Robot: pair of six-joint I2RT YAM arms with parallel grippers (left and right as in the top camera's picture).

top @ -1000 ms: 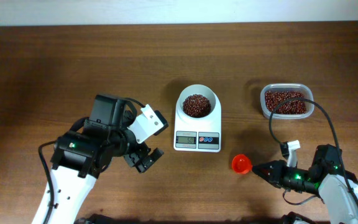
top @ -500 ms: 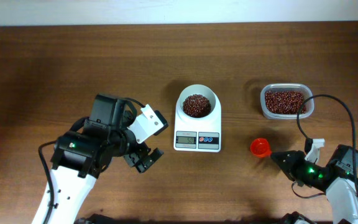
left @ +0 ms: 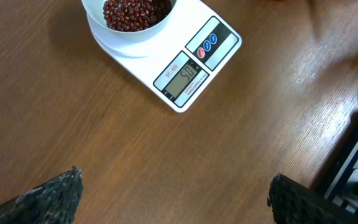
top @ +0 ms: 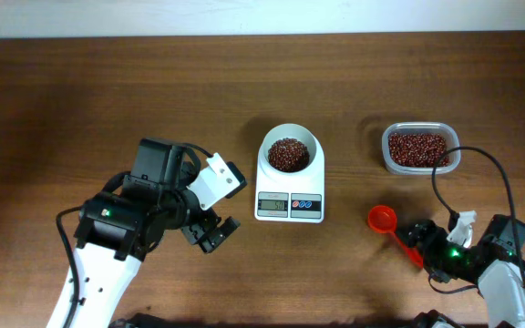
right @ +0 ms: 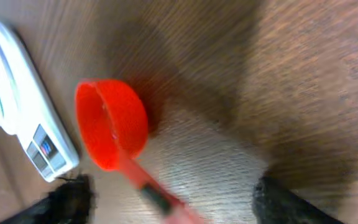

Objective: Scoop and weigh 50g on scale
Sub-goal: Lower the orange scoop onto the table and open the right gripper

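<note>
While the scale (left: 219,59) at the middle of the worktop (top: 108,91) carries a heap of red-brown beans (top: 288,154) in its white bowl (top: 268,144), its display (left: 181,79) appearing to read the target weight, the right gripper (right: 176,199) hangs low toward the near right corner. Its fingers are spread wide on either side of the handle of the orange-red scoop (top: 383,218) and are clamped on nothing. The scoop's cup looks empty and points at the scale. The blur hides whether it lies settled. The left gripper (left: 176,202) hovers left of the scale, pincer fully apart and empty.

The likeliest upset is a finger catching the handle as the right arm pulls away. That could flick the scoop into the scale and disturb the reading. A sweep toward the far right could also clip the clear tub (top: 386,150) and scatter its spare beans. A careless left arm could nudge the bowl.
</note>
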